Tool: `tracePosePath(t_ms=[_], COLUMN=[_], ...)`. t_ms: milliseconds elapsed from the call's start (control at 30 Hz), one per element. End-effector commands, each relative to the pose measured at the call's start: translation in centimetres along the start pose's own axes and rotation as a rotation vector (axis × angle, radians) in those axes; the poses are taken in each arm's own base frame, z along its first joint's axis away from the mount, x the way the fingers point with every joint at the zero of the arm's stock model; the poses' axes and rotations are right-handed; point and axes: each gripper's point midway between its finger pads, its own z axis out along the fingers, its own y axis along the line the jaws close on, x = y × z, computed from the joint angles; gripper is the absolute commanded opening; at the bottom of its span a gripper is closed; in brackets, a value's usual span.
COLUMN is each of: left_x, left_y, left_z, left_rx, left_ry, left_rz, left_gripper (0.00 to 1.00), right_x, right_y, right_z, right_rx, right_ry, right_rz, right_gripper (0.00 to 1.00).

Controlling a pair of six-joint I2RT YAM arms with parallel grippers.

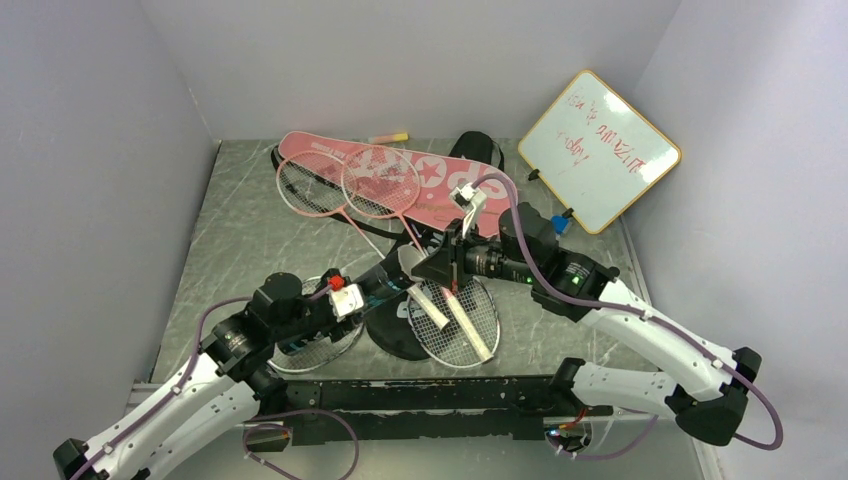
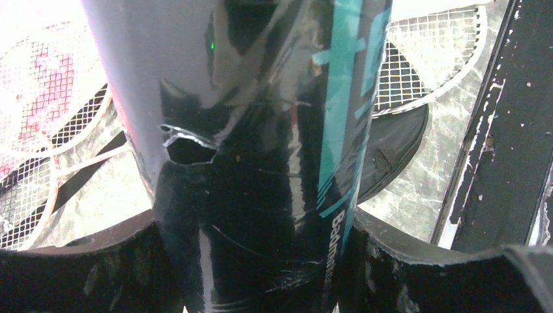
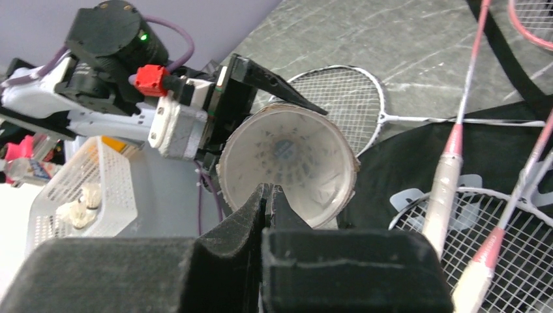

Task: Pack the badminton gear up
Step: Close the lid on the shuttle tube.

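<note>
My left gripper (image 2: pixel 261 264) is shut on the dark tube (image 2: pixel 261 130), a glossy black one with teal print, and holds it tilted above the table (image 1: pixel 385 283). The tube's open mouth (image 3: pixel 287 163) faces my right gripper (image 3: pixel 269 190), which is shut and empty with its tips just in front of the lower rim. White feathers of a shuttlecock (image 3: pixel 283 149) show deep inside. Two pink-framed rackets (image 1: pixel 380 182) lie on the pink racket cover (image 1: pixel 445 185). White-framed rackets (image 1: pixel 455 320) rest on a black racket cover (image 1: pixel 395 335).
The whiteboard (image 1: pixel 598 150) leans at the back right. A small marker (image 1: pixel 388 137) lies by the back wall. A white perforated basket (image 3: pixel 85 189) sits past the left arm. A black rail (image 1: pixel 420 395) runs along the near edge.
</note>
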Motion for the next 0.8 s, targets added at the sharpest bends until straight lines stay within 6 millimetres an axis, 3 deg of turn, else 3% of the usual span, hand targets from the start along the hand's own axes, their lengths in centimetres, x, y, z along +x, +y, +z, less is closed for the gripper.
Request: tracePosePath(t_ms=[0,200,433,533,767], left_x=[-6.6,-6.7,-6.4,-6.2,-6.0], left_y=[1.5,0.9,1.1,1.8,4.8], left_z=[-0.7,-0.6,-0.5,-0.5,-0.7], left_rx=[-0.043,-0.009,-0.016,-0.056,-0.221], left_ry=[-0.235,-0.246,-0.228,-0.212,-0.145], left_rz=[0.069,0.082,0.071,0.050,-0.105], left_gripper=[0.36,0.36,0.36,0.36,0.38], right_x=[3.9,1.5,-1.3,-2.2,-5.7], right_y=[-3.1,-2.5,0.6,0.1,-2.6], right_z=[1.0,2.7,3.1,1.8,-5.2], right_rx=[0.126,0.108,-0.014,0.046,0.269], right_ry=[0.127,0.072,0.039,-0.010,-0.313], right_rz=[0.024,0.021,0.012,0.010,0.004], right_gripper=[0.00,0.00,0.00,0.00,0.31])
